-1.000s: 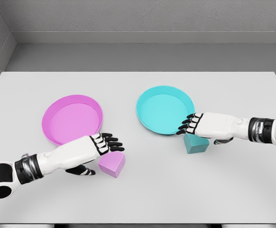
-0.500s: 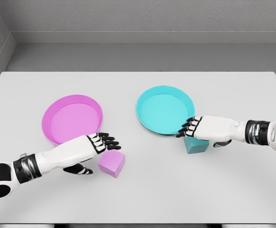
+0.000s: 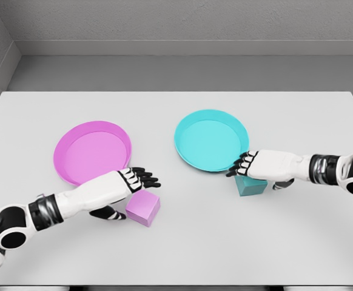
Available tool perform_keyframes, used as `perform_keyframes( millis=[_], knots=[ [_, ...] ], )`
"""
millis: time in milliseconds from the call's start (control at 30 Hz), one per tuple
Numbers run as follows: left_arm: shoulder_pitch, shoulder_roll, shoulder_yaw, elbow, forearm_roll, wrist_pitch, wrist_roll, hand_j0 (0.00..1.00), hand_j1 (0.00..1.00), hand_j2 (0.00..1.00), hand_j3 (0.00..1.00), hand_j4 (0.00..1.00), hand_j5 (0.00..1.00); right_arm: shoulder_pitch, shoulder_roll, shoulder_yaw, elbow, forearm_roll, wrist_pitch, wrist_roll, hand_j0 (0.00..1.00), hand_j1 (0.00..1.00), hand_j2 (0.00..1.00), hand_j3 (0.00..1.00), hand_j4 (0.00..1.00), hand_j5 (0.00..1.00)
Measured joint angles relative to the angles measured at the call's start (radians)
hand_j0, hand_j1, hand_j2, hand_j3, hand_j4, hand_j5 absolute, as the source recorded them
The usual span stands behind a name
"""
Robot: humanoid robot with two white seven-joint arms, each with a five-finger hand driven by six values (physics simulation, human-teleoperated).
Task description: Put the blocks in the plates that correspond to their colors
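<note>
Two blocks sat outside their plates: you had the left hand [image 3: 131,182] over the pink block [image 3: 143,208], fingers spread and holding nothing, just below the pink plate [image 3: 92,151]. Your right hand [image 3: 249,165] lay atop the teal block [image 3: 250,184] by the teal plate [image 3: 211,140], fingers loose, apparently lining up its grasp.
</note>
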Motion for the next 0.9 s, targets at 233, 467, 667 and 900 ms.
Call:
perform_keyframes(
  millis=[233, 467, 667, 900],
  knots=[
    [-0.003, -0.011, -0.014, 0.010, 0.000, 0.000, 0.000, 1.00, 1.00, 1.00, 1.00, 1.00, 1.00, -0.008, 0.007, 0.001, 0.016, 0.003, 0.000, 0.001, 1.00, 1.00, 1.00, 1.00, 1.00, 1.00],
    [-0.006, -0.020, -0.022, 0.020, -0.001, 0.000, 0.000, 1.00, 1.00, 1.00, 1.00, 1.00, 1.00, -0.015, 0.032, 0.002, 0.053, 0.016, 0.000, 0.001, 1.00, 1.00, 1.00, 1.00, 1.00, 1.00],
    [-0.014, -0.026, -0.036, 0.033, 0.000, 0.000, -0.001, 1.00, 1.00, 1.00, 1.00, 1.00, 1.00, -0.014, 0.043, 0.010, 0.055, 0.020, 0.000, 0.001, 1.00, 1.00, 1.00, 1.00, 1.00, 1.00],
    [-0.029, -0.024, -0.061, 0.035, 0.009, 0.000, -0.004, 1.00, 1.00, 1.00, 1.00, 1.00, 1.00, -0.014, 0.046, 0.011, 0.051, 0.015, 0.001, 0.053, 0.87, 0.87, 0.87, 0.87, 0.87, 0.87]
  ],
)
